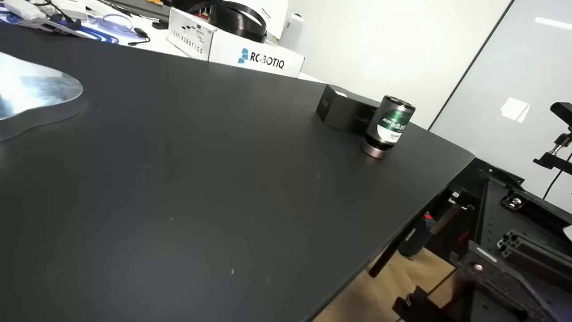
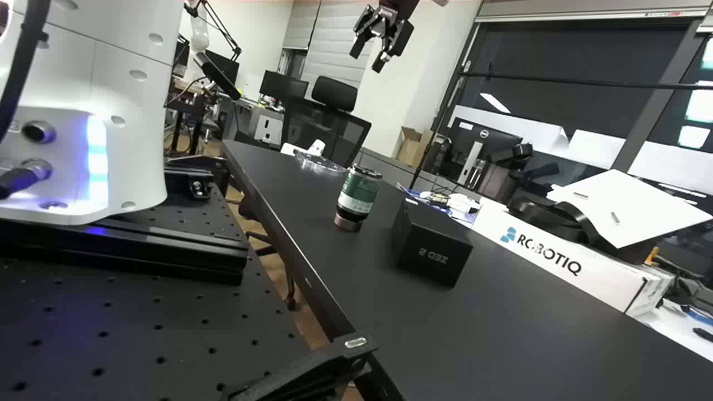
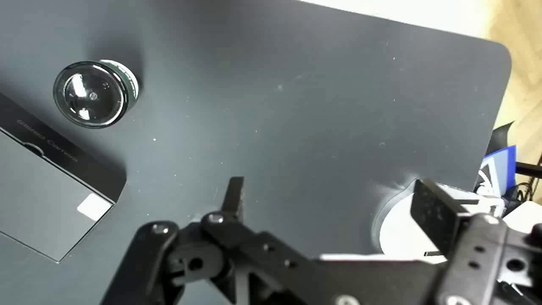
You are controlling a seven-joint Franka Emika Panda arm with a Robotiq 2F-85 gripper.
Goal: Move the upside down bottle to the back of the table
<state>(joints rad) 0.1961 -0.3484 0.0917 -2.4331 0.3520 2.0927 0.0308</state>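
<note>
The upside down bottle [image 1: 389, 121] stands on its narrow reddish end on the black table [image 1: 201, 170]. Its green and white label shows in both exterior views [image 2: 359, 192]. In the wrist view the bottle [image 3: 91, 95] is at the upper left, seen from above with its glass base up. My gripper [image 2: 367, 60] hangs high above the table in an exterior view, well apart from the bottle. In the wrist view the gripper [image 3: 328, 186] has its fingers wide apart with nothing between them. The bottle lies outside the jaws, beyond the left finger.
A flat black box [image 2: 431, 245] stands close beside the bottle; it also shows in the wrist view [image 3: 51, 199]. A clear, shiny curved-edge object [image 1: 35, 89] lies on the table. A white Robotiq box [image 1: 257, 58] and cables stand beyond one table edge. The robot base [image 2: 111, 111] stands beside another edge.
</note>
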